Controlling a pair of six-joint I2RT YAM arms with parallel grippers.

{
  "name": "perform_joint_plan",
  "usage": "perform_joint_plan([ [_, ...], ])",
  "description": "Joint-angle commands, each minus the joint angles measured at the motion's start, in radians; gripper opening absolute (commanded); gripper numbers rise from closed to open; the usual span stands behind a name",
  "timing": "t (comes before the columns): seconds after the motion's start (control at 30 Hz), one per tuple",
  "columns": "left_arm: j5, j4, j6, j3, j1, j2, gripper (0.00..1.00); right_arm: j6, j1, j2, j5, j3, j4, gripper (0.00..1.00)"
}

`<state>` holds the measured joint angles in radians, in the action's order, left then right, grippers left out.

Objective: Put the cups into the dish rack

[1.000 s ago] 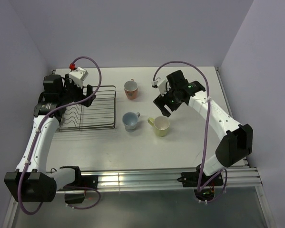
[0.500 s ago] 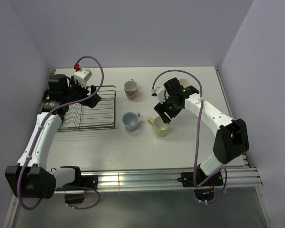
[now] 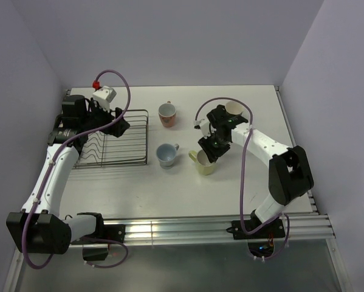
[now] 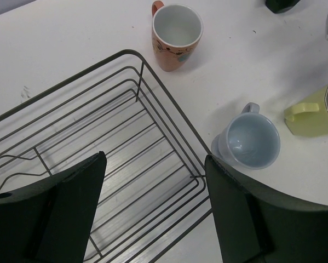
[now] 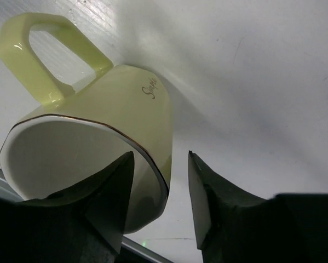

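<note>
The right gripper (image 5: 159,183), part-open and clamping nothing yet, straddles the far wall of the pale yellow ceramic mug (image 3: 205,165), which stands upright on the white counter (image 3: 169,188), handle pointing left towards the dark wire dish rack (image 3: 118,143) well apart.

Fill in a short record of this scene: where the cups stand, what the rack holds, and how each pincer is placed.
rack: dish rack, no cup visible inside
cups in view: four, all on the table outside the rack
cup 1: pink cup, beyond the rack's corner
cup 2: light blue mug, beside the rack
cup 3: yellow mug, upright
cup 4: cream-lined cup, behind the right arm
left pincer: open, above the rack
right pincer: open, one finger inside the yellow mug, one outside its wall
</note>
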<state>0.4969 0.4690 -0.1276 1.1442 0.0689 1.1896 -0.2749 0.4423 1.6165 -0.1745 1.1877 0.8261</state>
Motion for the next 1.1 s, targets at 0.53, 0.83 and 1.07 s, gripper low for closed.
perform_joint_plan([
  [0.53, 0.098, 0.077, 0.094, 0.049, 0.005, -0.053, 0.75, 0.143, -0.01, -0.179, 0.046, -0.02, -0.203, 0.0],
  [0.83, 0.383, 0.195, 0.19, 0.167, 0.005, 0.007, 0.76, 0.054, -0.007, -0.412, 0.173, 0.044, -0.473, 0.0],
  [1.07, 0.581, 0.138, 0.339, 0.192, 0.008, 0.001, 0.77, -0.099, 0.045, -0.555, 0.309, -0.017, -0.775, 0.0],
])
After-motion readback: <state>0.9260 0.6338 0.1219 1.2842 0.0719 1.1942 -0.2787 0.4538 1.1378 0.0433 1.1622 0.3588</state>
